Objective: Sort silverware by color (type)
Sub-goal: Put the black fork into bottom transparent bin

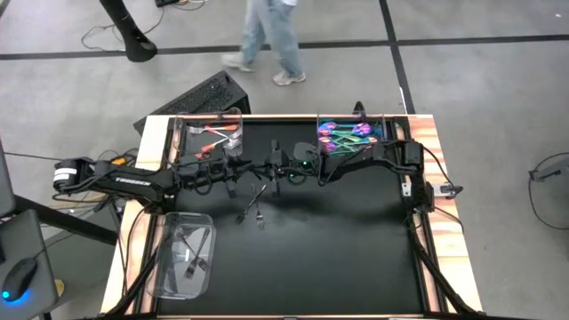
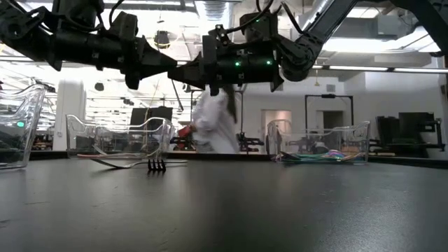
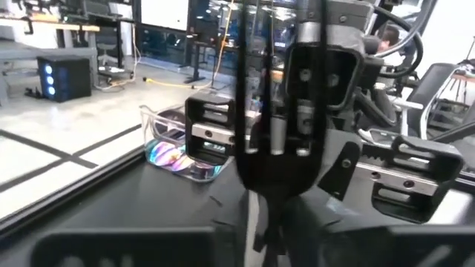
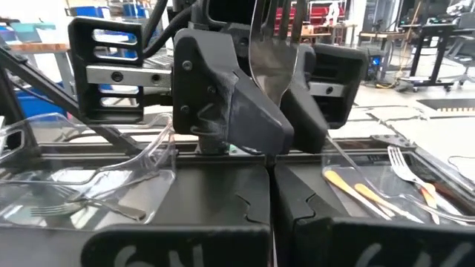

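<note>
A dark grey fork stands upright, tines up, above the middle of the table, between my two grippers. My left gripper comes from the table's left and my right gripper from the right. They meet nose to nose, my right one shut on the fork, my left one open around it. Two dark forks lie flat on the black mat just near of them. Iridescent pieces fill the far right tray, coppery pieces lie in the far left tray, and dark pieces in the near left tray. My left gripper has its open fingers on either side of the fork's handle below its head, coming level from the table's left. The fork is lifted clear and stands upright. My right gripper pinches the same handle between its two fingers, level from the table's right, across the fork.
Three clear plastic trays sit at the mat's far left, far right and near left. The near right of the mat holds nothing. A person walks on the floor beyond the far edge.
</note>
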